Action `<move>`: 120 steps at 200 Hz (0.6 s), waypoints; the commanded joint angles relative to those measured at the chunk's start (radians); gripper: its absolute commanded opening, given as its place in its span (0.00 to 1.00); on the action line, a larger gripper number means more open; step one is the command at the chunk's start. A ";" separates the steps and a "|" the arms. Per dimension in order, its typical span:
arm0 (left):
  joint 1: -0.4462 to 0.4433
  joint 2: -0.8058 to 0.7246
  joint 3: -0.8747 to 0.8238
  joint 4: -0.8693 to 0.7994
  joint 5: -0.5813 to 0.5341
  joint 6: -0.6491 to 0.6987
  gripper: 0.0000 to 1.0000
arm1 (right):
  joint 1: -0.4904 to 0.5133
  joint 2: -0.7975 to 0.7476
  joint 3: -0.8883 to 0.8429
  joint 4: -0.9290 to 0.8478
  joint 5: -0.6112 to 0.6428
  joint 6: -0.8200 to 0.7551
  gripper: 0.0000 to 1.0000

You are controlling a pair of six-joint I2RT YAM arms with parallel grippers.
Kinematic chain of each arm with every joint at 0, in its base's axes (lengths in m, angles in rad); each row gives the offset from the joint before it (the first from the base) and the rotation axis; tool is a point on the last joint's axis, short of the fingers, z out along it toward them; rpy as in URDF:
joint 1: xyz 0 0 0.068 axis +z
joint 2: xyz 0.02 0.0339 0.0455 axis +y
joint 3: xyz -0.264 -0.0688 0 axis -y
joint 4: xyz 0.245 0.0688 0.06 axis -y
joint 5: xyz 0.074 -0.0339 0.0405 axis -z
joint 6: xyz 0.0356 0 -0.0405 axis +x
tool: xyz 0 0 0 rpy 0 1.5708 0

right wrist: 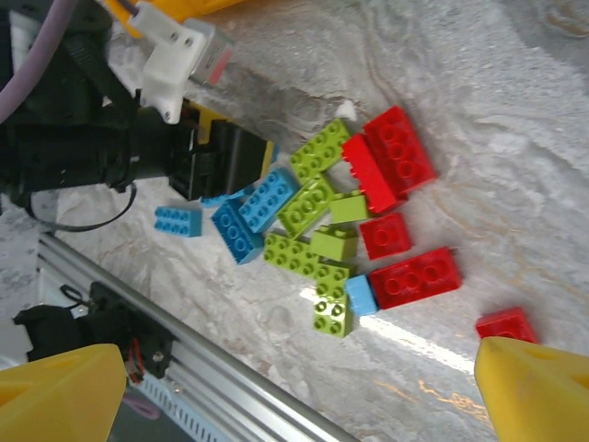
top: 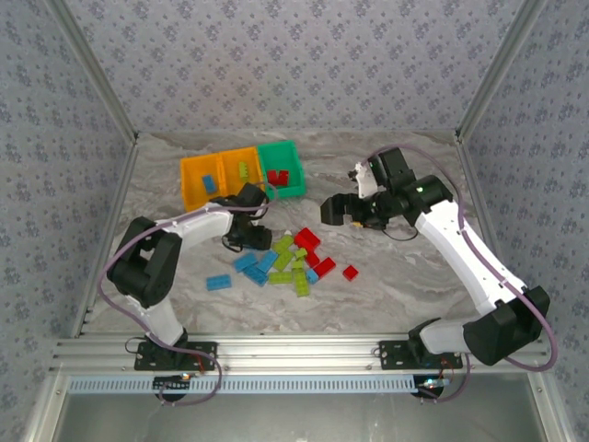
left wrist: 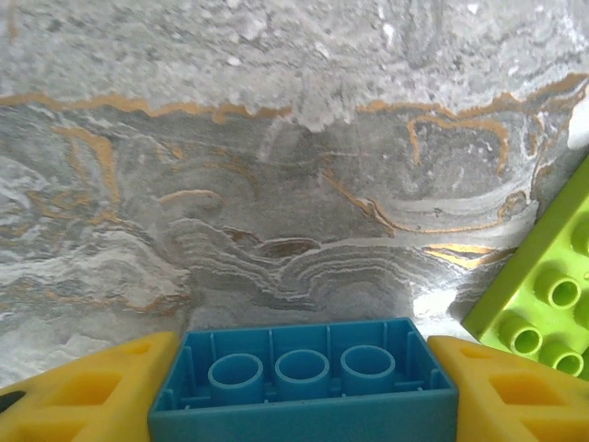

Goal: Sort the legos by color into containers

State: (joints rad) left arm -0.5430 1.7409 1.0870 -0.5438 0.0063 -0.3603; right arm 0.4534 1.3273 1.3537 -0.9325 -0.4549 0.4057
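Top external view: the containers (top: 204,160) stand in a row left of centre at the back of the marble table (top: 396,285), two orange bins and a green bin (top: 293,152), with a blue brick in the leftmost, a lime one in the middle and red ones in the green bin. The loose legos (top: 290,261) lie clustered in front of them near the table's middle, with one blue brick (top: 218,282) apart on the left and one red brick (top: 350,273) apart on the right. The left gripper (top: 241,238) is down at the cluster's left edge; in the left wrist view its yellow fingers (left wrist: 92,391) lie against both short ends of a blue lego (left wrist: 304,391), hollow underside facing the camera, with a lime brick (left wrist: 543,295) just beside it. The right gripper (top: 336,210) hangs above the table to the right of the bins, its jaws spread wide with nothing between them.
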 commanded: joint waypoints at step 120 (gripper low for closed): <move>0.442 0.227 0.639 -0.121 -0.074 -0.109 0.52 | 0.017 0.015 0.137 0.040 0.044 0.104 1.00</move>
State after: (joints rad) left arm -0.1062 1.8263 1.6123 -0.5777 -0.0692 -0.4473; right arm 0.4637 1.3472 1.4525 -0.8532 -0.4454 0.4919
